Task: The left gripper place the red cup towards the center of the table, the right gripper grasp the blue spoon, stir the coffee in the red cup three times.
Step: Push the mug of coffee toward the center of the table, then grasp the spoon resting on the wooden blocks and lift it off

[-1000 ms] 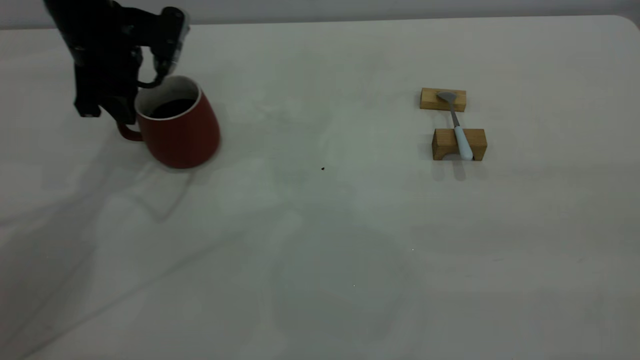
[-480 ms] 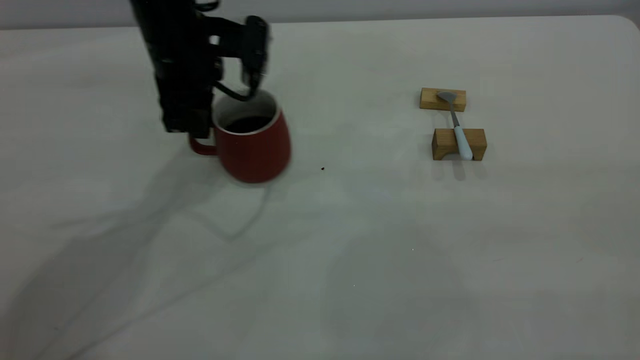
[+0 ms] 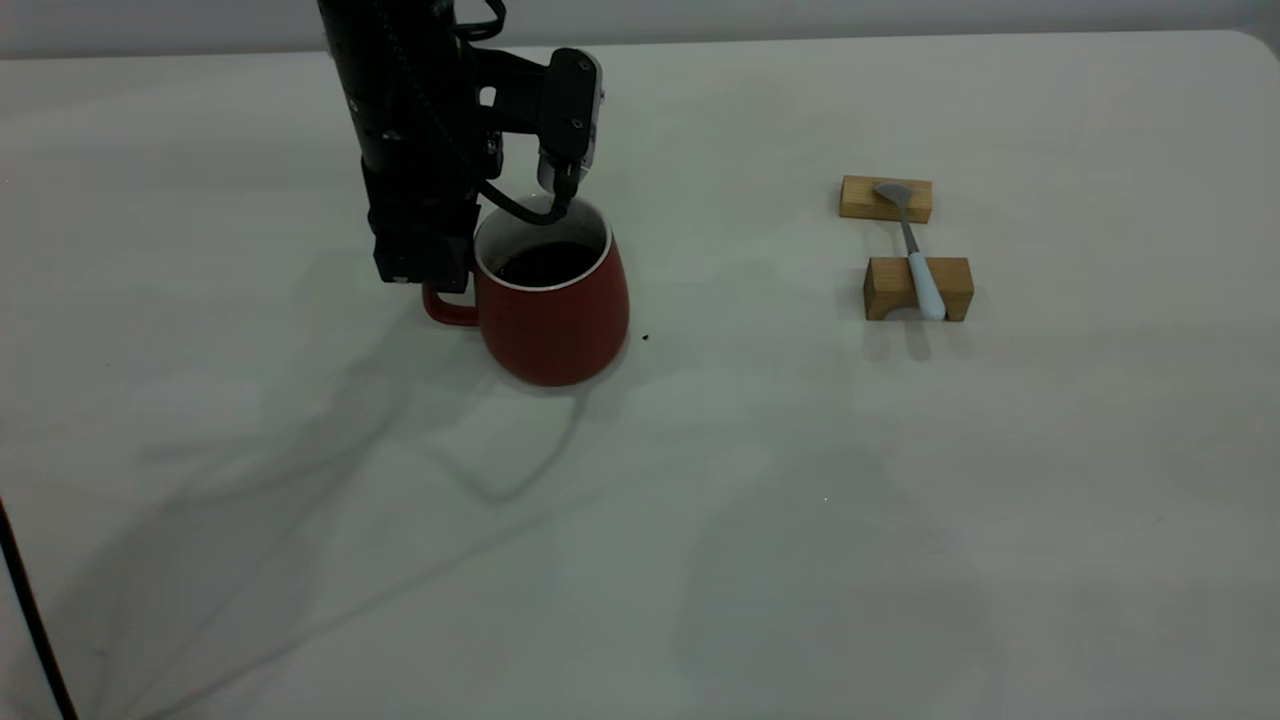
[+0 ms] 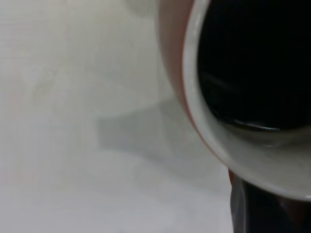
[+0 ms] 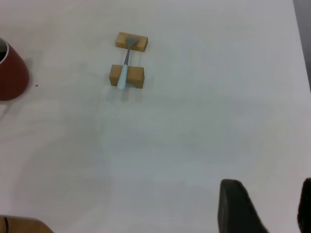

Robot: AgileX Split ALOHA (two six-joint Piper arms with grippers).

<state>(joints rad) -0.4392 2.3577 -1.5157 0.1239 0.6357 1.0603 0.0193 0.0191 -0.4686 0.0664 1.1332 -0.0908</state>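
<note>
Evidently the left gripper, pinching the handle of the red cup, could slop the coffee if it releases unevenly, while the right gripper waits spread apart.

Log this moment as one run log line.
left gripper: holds red cup handle, mid-table | right gripper: open, idle | blue spoon: on blocks
</note>
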